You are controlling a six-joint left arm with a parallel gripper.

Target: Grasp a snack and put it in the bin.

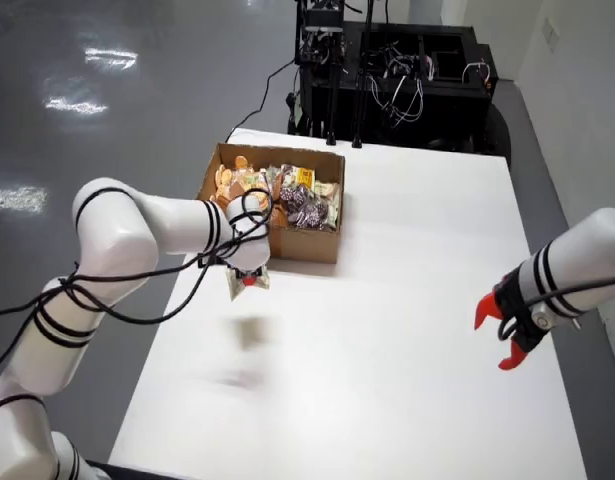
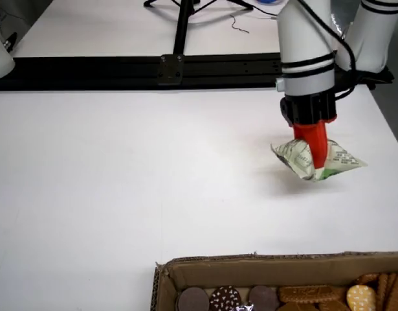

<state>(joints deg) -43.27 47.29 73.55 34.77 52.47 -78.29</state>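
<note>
A green and white snack packet (image 1: 249,284) hangs a little above the white table, just in front of the cardboard bin's near left corner in the view from above. My gripper (image 1: 249,276) on the left white arm is shut on it from the top. The view from the side shows the red fingers (image 2: 313,138) pinching the packet (image 2: 338,160) with its shadow on the table below. The open cardboard bin (image 1: 305,244) holds several snack packs and biscuits; its rim (image 2: 283,262) runs along the bottom of the side view.
A second white arm with an open red gripper (image 1: 505,330) stands still at the right of the view from above. The table (image 1: 387,380) ends at a black rail (image 2: 121,68) in the side view. Black equipment racks (image 1: 387,70) stand behind the table.
</note>
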